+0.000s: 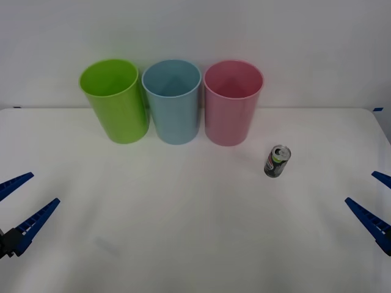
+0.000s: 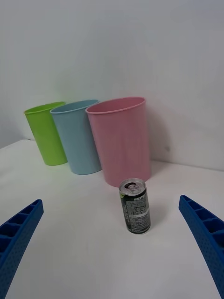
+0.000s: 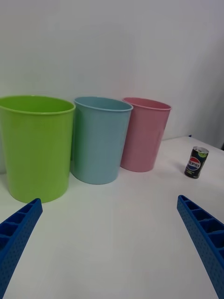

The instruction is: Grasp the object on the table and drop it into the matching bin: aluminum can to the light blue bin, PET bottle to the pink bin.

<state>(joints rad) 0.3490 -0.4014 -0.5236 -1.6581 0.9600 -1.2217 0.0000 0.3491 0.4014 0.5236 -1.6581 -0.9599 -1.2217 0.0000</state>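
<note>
1. Confirm the right gripper (image 2: pixel 112 247) and the left gripper (image 1: pixel 18 204) are spread wide, holding nothing.
2. Locate the aluminum can (image 1: pixel 277 161) upright on the table (image 1: pixel 195 244), near the pink bin (image 1: pixel 232 104).
3. Grip mid-body; expect light, slick, dentable metal.
4. Target the light blue bin (image 1: pixel 174 104).

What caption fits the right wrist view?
Open right gripper faces an upright Pepsi can before the pink bin.
</note>
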